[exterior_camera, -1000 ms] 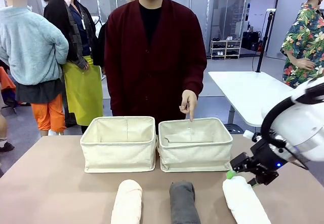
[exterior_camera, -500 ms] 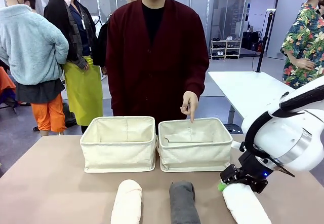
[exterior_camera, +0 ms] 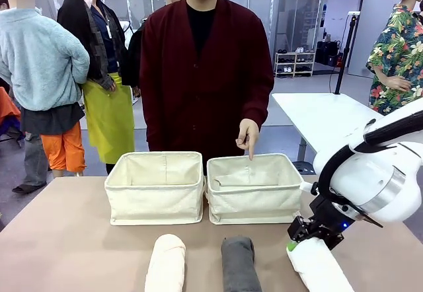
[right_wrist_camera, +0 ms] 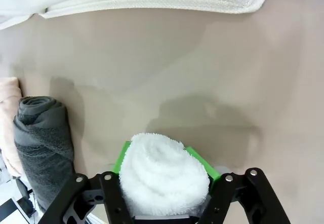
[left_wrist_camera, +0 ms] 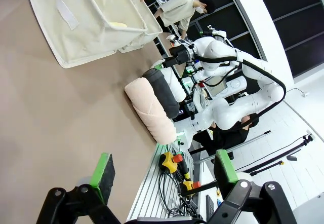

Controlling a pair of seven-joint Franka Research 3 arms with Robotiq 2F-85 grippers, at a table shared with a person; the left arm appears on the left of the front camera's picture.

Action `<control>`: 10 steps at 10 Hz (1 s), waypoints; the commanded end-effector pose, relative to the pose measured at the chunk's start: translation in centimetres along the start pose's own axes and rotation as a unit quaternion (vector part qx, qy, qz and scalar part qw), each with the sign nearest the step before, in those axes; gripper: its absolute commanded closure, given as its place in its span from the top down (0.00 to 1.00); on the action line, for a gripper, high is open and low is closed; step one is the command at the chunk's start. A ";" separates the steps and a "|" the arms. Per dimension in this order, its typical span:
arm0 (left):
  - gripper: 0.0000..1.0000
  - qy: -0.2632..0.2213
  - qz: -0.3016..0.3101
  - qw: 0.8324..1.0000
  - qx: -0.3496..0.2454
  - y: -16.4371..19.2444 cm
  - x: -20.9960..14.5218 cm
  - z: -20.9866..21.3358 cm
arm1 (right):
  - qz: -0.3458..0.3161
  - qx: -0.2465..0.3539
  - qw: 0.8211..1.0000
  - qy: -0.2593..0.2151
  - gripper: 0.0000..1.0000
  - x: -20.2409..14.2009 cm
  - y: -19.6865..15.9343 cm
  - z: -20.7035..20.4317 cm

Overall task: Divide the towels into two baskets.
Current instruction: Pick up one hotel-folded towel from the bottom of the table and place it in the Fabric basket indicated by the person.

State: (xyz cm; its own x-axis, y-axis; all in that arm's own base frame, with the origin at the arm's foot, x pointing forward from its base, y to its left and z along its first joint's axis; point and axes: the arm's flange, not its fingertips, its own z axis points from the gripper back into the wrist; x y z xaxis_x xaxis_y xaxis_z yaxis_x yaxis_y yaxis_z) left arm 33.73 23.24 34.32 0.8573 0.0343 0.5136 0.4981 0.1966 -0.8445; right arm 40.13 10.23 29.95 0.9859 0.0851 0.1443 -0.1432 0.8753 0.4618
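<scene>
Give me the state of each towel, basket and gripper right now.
white towel: rolled, gripped at one end by the right gripper
right gripper: shut on the white towel
left gripper: open, empty
dark grey towel: rolled, lying free on the table
cream towel: rolled, lying free on the table
left basket: upright
right basket: upright, a person's hand pointing into it
</scene>
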 end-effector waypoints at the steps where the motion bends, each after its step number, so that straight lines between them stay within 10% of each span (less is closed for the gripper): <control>1: 1.00 0.001 -0.002 1.000 0.002 -0.4 -0.4 0.2 | 0.024 -0.019 0.999 -0.008 0.06 -13.7 1.8 3.7; 5: 1.00 0.001 -0.002 1.000 0.002 -0.4 -0.4 0.2 | 0.117 -0.001 0.992 0.046 0.00 -11.2 7.6 9.3; 10: 1.00 0.001 -0.002 1.000 0.002 -0.4 -0.4 0.2 | 0.341 -0.050 0.936 0.077 0.00 -10.2 10.8 11.5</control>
State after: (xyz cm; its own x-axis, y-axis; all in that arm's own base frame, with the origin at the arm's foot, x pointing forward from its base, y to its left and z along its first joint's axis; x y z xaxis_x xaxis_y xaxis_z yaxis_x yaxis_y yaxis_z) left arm 33.72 23.24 34.33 0.8572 0.0344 0.5138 0.4982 0.1967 -0.8444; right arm 29.78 15.09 46.80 0.7063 0.6852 0.1779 -0.7061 0.6641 0.2457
